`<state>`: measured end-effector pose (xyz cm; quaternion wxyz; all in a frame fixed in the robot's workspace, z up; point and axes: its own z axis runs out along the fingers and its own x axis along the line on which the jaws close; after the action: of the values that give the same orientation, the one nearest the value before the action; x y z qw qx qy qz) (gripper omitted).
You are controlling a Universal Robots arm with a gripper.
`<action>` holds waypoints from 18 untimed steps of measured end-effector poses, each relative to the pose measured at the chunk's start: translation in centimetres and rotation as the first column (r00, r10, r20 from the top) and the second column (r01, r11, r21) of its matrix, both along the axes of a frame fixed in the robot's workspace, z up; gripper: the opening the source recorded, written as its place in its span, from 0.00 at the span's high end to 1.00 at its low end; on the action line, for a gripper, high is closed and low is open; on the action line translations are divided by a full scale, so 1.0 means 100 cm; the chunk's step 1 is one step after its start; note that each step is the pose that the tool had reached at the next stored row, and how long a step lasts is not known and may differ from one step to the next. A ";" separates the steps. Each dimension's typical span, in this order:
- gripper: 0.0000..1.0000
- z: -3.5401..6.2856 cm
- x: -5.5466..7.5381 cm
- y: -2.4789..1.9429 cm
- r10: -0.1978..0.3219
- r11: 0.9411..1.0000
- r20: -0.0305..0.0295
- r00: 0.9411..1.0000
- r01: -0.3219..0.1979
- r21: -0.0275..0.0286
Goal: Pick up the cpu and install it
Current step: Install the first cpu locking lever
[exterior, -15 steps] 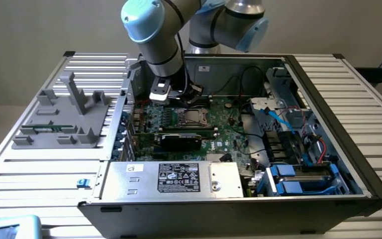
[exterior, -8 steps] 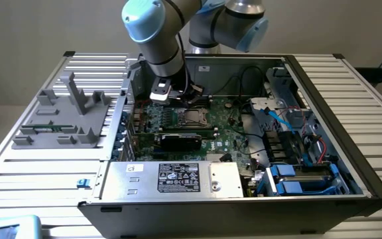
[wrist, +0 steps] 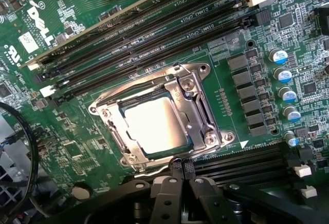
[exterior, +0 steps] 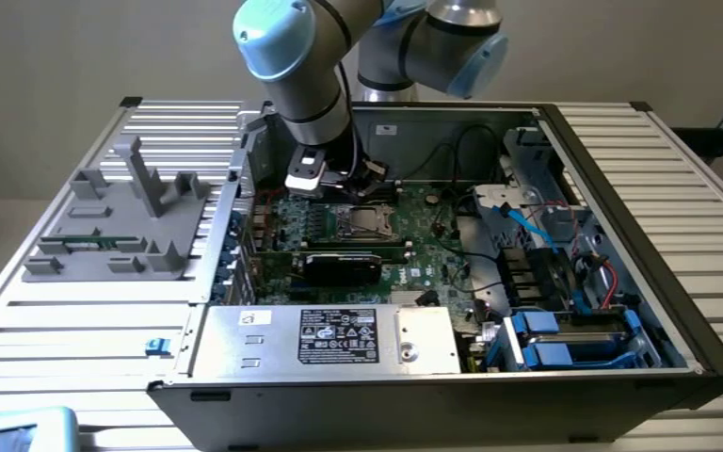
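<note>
While the claw stands pinched shut, holding nothing, the cpu lies seated in its socket, just beside, at five o'clock in the exterior view.

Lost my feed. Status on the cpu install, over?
Gripper shut, empty, at the socket edge. Cpu lying inside the socket. Nothing over its top.

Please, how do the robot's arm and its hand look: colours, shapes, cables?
The arm is built of round grey tubes with light-blue caps on the joints. A small white box and black cables sit near the wrist. The hand is black and angular, with visible screws.
</note>
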<state>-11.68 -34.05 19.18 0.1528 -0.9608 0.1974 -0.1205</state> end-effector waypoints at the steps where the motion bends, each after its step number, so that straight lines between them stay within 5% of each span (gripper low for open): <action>1: 0.89 0.0000 0.000 0.0000 -0.001 1.000 -0.001 1.000 0.001 0.000; 7: 0.89 0.0008 -0.011 0.0000 -0.005 1.000 -0.007 1.000 0.005 0.006; 13: 0.89 0.0020 -0.026 0.0001 -0.010 1.000 -0.007 1.000 0.010 0.016; 18: 0.89 0.0021 -0.027 0.0015 -0.018 1.000 -0.007 1.000 0.018 0.018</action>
<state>-14.42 -33.90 19.39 0.1598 -0.9580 0.2078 -0.1165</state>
